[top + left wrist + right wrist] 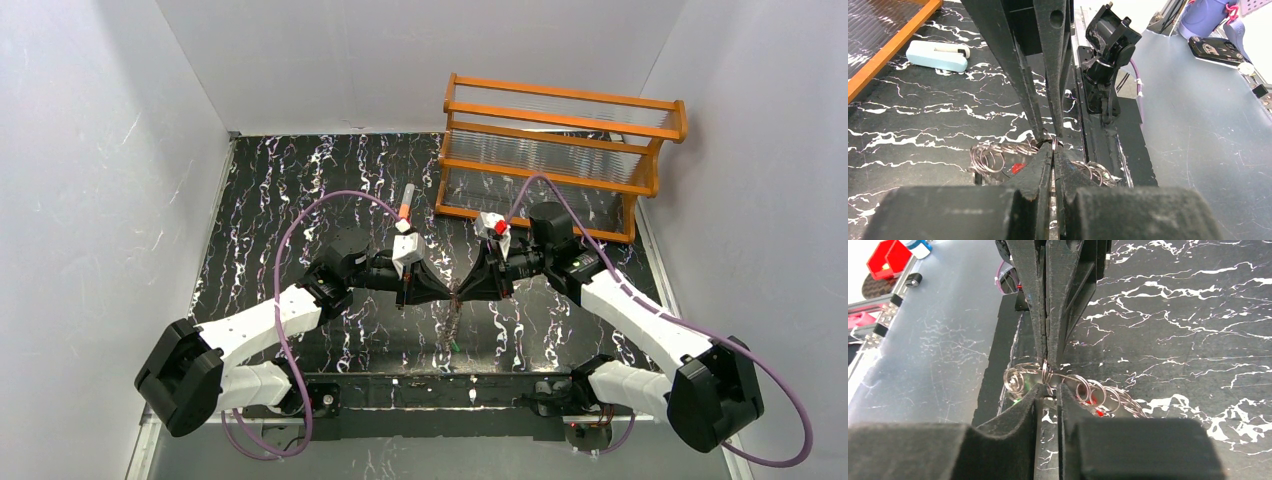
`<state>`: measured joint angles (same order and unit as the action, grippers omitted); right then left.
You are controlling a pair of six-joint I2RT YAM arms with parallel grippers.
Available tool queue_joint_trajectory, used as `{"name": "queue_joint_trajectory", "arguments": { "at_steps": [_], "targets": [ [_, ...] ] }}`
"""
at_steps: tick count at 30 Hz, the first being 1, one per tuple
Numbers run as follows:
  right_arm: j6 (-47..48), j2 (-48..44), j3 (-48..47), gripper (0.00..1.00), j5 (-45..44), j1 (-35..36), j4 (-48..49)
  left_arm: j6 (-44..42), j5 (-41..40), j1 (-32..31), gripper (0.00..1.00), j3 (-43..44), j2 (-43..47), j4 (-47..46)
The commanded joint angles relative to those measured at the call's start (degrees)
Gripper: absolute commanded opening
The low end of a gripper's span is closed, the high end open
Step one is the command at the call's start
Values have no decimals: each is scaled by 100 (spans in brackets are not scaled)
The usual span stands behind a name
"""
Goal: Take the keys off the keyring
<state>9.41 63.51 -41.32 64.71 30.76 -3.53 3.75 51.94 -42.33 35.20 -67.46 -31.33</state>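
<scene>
Both arms met tip to tip above the black marbled bench (300, 200). The left end effector (1053, 150) was pressed together, pinching the grey metal keyring (998, 156); the right end effector (1048, 390) stood slightly parted around the ring. The step looked like re-gripping; next, sliding the small red key (1018, 167) off.

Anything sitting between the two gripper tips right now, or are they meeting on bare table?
In both wrist views the keyring, a chain of small wire loops, spans the meeting point between the left gripper and the right gripper, above the table.
</scene>
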Motion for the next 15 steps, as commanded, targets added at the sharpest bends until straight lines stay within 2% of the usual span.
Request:
{"name": "queue_joint_trajectory", "arguments": {
  "at_steps": [1, 6, 10, 15],
  "targets": [
    [87, 75, -48, 19, 271, -14, 12, 147, 51, 24, 0, 17, 222, -470],
    [72, 208, -56, 7, 358, -15, -79, 401, -224, 25, 0, -117, 276, -849],
    [-186, 262, 28, 2, 353, -16, 167, 712, -316, 27, 0, -327, 242, -1399],
    [-490, 322, 105, 1, 313, 42, 305, 1122, -562, -5, 0, -583, 224, -2100]
  ]
}}
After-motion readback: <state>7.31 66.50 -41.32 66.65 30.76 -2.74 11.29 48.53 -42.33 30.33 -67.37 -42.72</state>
